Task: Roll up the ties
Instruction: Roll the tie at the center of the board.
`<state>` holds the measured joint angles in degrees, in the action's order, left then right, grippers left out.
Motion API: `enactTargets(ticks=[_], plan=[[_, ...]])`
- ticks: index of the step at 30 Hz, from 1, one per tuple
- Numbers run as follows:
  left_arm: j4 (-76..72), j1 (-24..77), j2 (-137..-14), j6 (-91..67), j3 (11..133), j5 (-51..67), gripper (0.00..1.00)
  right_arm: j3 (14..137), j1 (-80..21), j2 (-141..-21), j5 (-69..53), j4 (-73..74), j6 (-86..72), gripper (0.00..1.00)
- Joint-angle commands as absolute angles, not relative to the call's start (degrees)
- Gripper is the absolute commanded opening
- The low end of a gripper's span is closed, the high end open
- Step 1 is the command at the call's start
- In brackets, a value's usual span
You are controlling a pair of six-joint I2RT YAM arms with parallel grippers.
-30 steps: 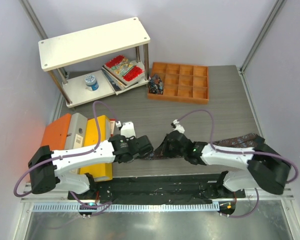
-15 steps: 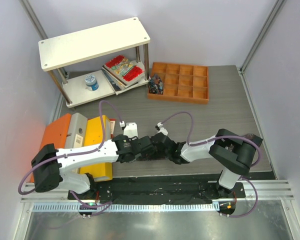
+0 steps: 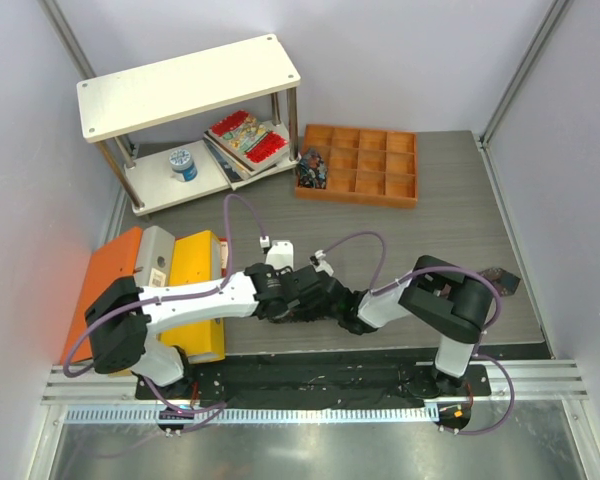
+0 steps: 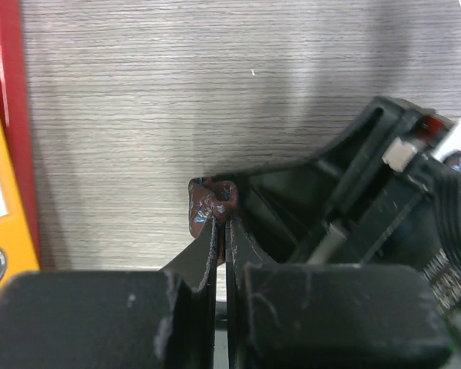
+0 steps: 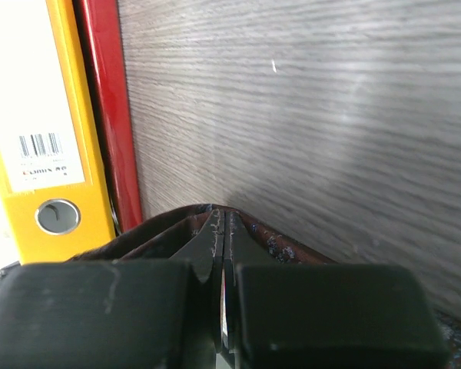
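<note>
The tie is dark brown with small pale specks. In the top view both grippers meet at the table's near middle and hide most of it; one end [image 3: 501, 274] shows by the right arm's elbow. My left gripper [image 3: 305, 297] is shut on a bunched edge of the tie [image 4: 210, 206]; the left wrist view shows its jaws [image 4: 221, 223] pinched on the cloth, with the right gripper's black body [image 4: 353, 192] right against it. My right gripper [image 3: 332, 301] is shut on a raised fold of the tie [image 5: 276, 244], its fingertips [image 5: 222, 223] closed together.
Yellow [image 3: 195, 270], grey and orange binders lie at the left, close to the grippers; the yellow [image 5: 38, 115] and a red spine [image 5: 104, 115] fill the right wrist view's left. A white shelf [image 3: 190, 85] with books and a spool stands at the back left. An orange compartment tray [image 3: 360, 165] sits behind.
The right gripper has moved left and closer to the left one, toward the binders. The tie's right end still lies about where it was, and the right arm has folded up beside it.
</note>
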<state>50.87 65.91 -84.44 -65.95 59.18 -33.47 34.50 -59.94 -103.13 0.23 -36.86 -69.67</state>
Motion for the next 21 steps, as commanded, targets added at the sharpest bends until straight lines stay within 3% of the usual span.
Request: enactTargets(ticks=[1, 10, 17, 21], plan=[[49.0, 65.7, -86.5, -65.2, 61.4, -34.5, 0.0, 33.5, -60.3, -98.3, 2.1, -31.9, -68.3, 0.01], [50.9, 65.7, -90.7, -65.5, 64.0, -34.7, 0.0, 35.9, -59.9, -84.6, 6.8, -11.5, -63.4, 0.03], [52.4, 65.7, -94.4, -65.5, 67.0, -34.7, 0.0, 38.1, -59.4, -75.2, 18.0, 11.4, -63.5, 0.05], [51.9, 66.0, -97.6, -65.1, 68.6, -34.0, 0.0, 36.0, -58.6, -68.1, 20.5, 15.9, -64.6, 0.06]])
